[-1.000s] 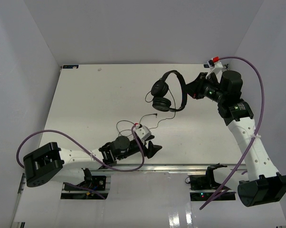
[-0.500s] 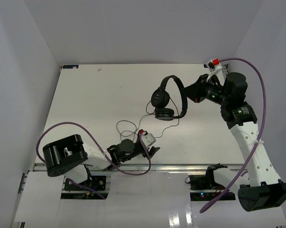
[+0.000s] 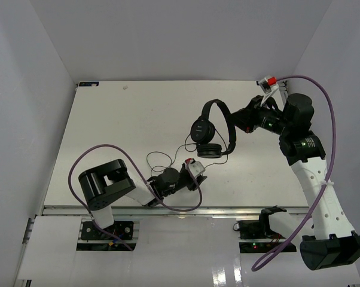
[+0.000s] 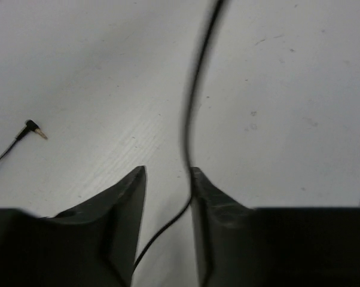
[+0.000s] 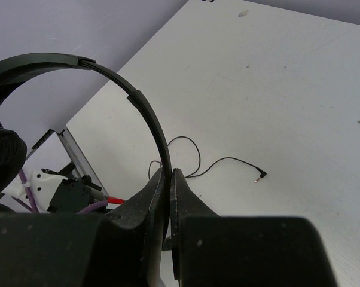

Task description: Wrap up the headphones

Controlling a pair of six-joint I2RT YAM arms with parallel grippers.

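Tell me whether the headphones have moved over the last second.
Yes. The headphones, clamped in the right gripper, are now closer to the table's near edge than before.

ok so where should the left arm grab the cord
Probably the stretch of cord between the left gripper's open fingers, coming from the headphones: the thin cord runs lengthwise through the gap, so closing pinches it crosswise. The right gripper holds the headband.
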